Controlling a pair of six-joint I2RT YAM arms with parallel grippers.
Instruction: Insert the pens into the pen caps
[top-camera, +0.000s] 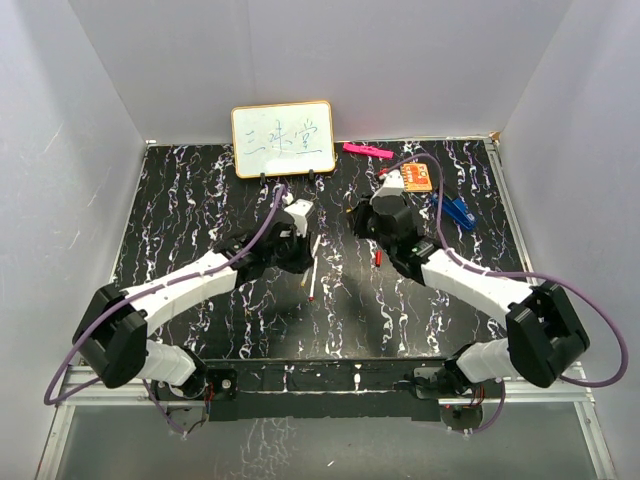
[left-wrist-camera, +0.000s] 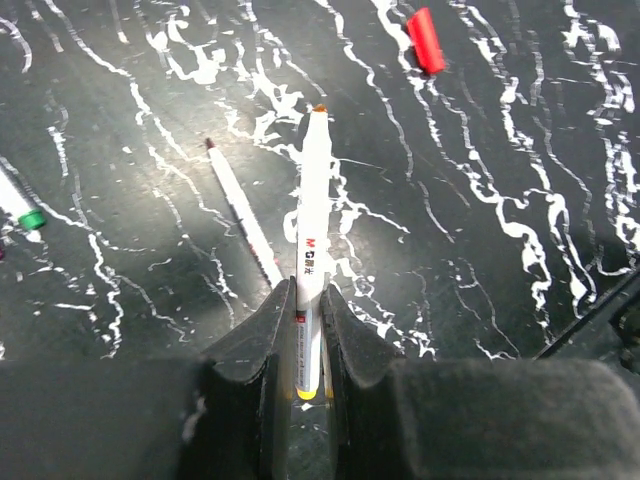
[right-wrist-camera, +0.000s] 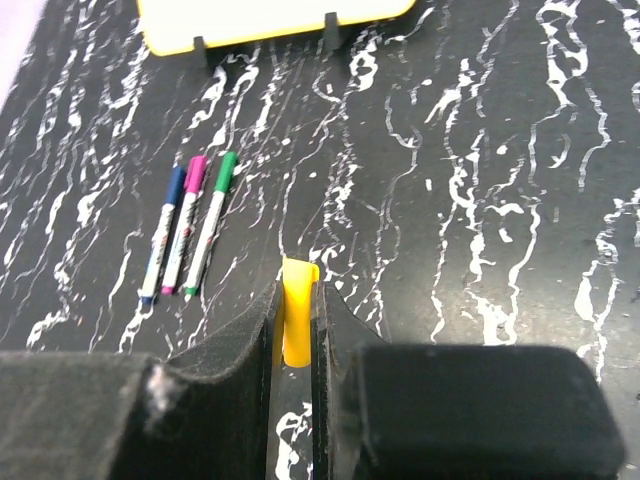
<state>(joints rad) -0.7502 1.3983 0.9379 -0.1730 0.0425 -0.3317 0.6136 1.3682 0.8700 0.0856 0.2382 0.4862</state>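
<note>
We see the left gripper (left-wrist-camera: 308, 305) clenched on a white pen (left-wrist-camera: 314, 190), whose orange tip points away from the fingers. It is over the middle of the worktop (left-wrist-camera: 520, 300). Just beside it a second pen (left-wrist-camera: 240, 212), uncapped and with a dark red tip, lies flat on the worktop. A red cap (left-wrist-camera: 425, 40) lies farther out, apart from both pens. The right gripper (right-wrist-camera: 296, 308) pinches a yellow cap (right-wrist-camera: 298, 275) between its fingers. Beyond it, toward the far edge near the whiteboard (right-wrist-camera: 270, 20), three capped pens lie side by side: blue (right-wrist-camera: 163, 235), pink (right-wrist-camera: 185, 225) and green (right-wrist-camera: 208, 222).
</note>
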